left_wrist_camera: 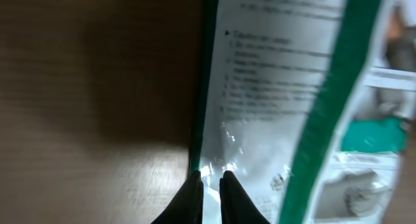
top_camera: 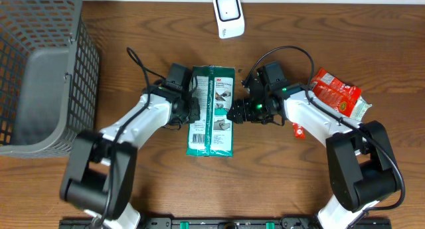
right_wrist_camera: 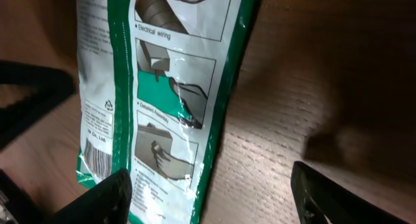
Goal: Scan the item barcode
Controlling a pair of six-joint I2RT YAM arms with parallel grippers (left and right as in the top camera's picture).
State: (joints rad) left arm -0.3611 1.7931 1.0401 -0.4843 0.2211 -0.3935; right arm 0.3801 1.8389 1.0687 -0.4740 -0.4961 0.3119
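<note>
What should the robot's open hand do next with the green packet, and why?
Probably close the right gripper on the right edge of the green packet. Its jaws stand open with that edge between them, while the left gripper is shut by the other edge. With the right edge held, the right arm could likely lift the packet toward the white scanner.

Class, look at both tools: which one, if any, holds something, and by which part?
The left tool is shut at the 3M package's left long edge, holding nothing; the right tool stands open, holding nothing.
</note>
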